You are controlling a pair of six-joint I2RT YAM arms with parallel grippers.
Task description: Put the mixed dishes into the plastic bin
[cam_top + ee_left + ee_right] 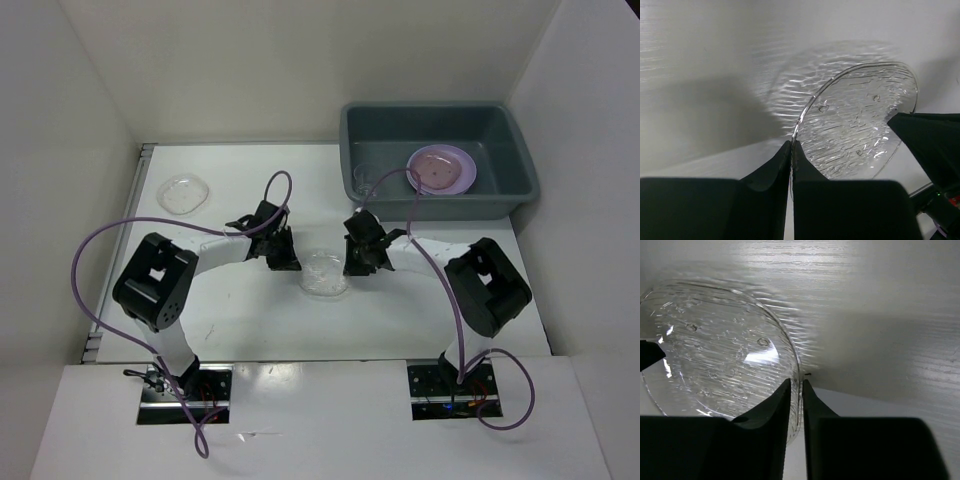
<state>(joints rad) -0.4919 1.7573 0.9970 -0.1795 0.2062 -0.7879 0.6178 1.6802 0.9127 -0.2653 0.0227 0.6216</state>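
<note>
Clear plate (323, 272) sitting mid-surface (250, 320), between both arms. Left pincer (791, 146) pinching plate's rim, fingers closed tight on it. Right pincer (796, 385) straddling opposite rim, one finger on either side, narrow gap showing; whether actually gripping, cannot tell. Second clear plate (183, 193) lying at far left of surface, well apart. Plastic bin (350, 150) standing at far right corner. Lavender plate (441, 168) lying inside bin, looking pinkish at centre.

Bright o/h light, glare on clear plate (855, 125)
</note>
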